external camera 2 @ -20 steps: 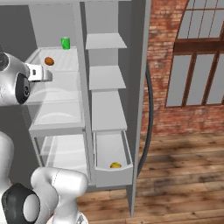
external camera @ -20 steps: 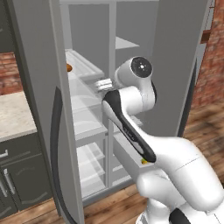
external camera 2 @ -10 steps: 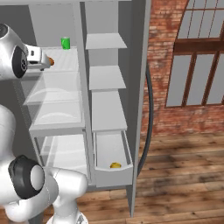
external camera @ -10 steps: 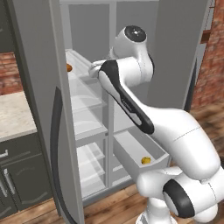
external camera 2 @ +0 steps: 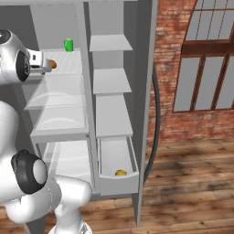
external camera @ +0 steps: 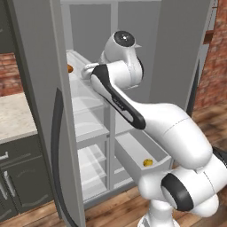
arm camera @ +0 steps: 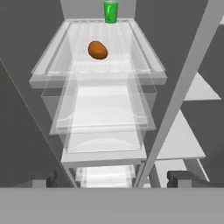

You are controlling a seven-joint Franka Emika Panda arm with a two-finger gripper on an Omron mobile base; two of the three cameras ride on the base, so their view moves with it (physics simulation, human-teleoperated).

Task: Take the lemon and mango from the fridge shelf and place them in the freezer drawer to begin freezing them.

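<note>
**Inspector:** State of the pincer (arm camera: 111,179) at time of check?

**Recorder:** Stood wide open. Held nothing and touched nothing. Noted both dark fingertips (arm camera: 43,181) far apart at the bottom of the hand view, with bare gap between. Pointed into the left compartment of the fridge, at top-shelf height.

**Inspector:** Nearest thing ahead of it?

**Recorder:** Faced the mango (arm camera: 98,50) straight on, short of it and not in contact. Found that mango lying on the fridge shelf (arm camera: 148,54), roughly mid-shelf, inside the raised rim. Confirmed from the right base view: pincer (external camera 2: 44,64) just beside the mango (external camera 2: 53,64), at the shelf's front edge.

**Inspector:** Anything further back?

**Recorder:** Logged a green mug (arm camera: 111,12) upright at the rear of the same shelf, well apart from the mango.

**Inspector:** And lower down?

**Recorder:** Found the freezer drawer (external camera 2: 118,183) pulled out at the bottom of the right compartment. Located the lemon (external camera 2: 120,172) inside, on the floor near the front wall. Seen likewise from the left base view (external camera: 148,162).

**Inspector:** Counts?

**Recorder:** Tallied one mango, one lemon, one green mug, one drawer drawn out.

**Inspector:** Brands, labels, writing?

**Recorder:** Could not make out any lettering on the mug at that size.
</note>
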